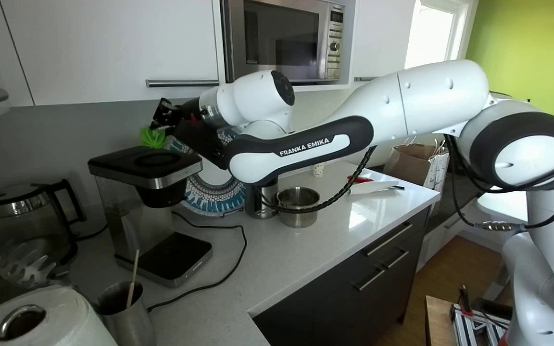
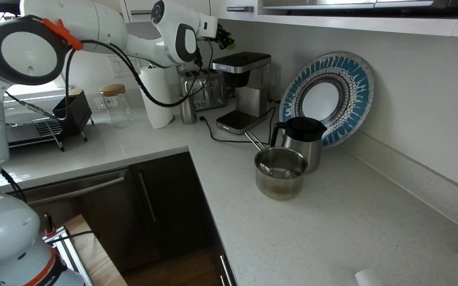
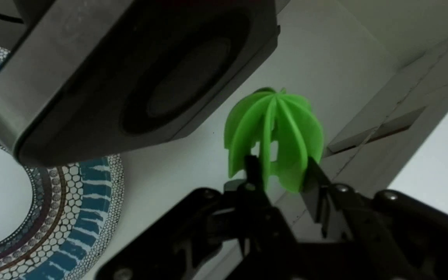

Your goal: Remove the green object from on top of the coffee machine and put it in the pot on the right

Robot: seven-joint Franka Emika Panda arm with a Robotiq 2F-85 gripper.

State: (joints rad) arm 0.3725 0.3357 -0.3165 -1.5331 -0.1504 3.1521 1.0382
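Note:
The green object [image 1: 153, 138] is a bright finned lump. My gripper [image 3: 282, 165] is shut on it, with its fins between the fingertips in the wrist view [image 3: 268, 116]. In an exterior view the gripper [image 1: 161, 117] holds it just above the far edge of the black coffee machine's flat top [image 1: 147, 166]; a small gap or contact is hard to tell there. In the wrist view it appears apart from the machine top [image 3: 130, 97]. The silver pot [image 2: 278, 180] stands on the counter with its handle toward the machine, and shows partly behind a cable in an exterior view [image 1: 298, 218].
A steel jug with black lid [image 2: 304, 145] stands beside the pot. A teal-and-white round plate [image 2: 356, 91] leans on the wall behind. A glass carafe [image 1: 22, 216], paper roll [image 1: 65, 317] and steel cup [image 1: 130, 322] stand near the machine. Wall cabinets [image 1: 113, 48] hang above.

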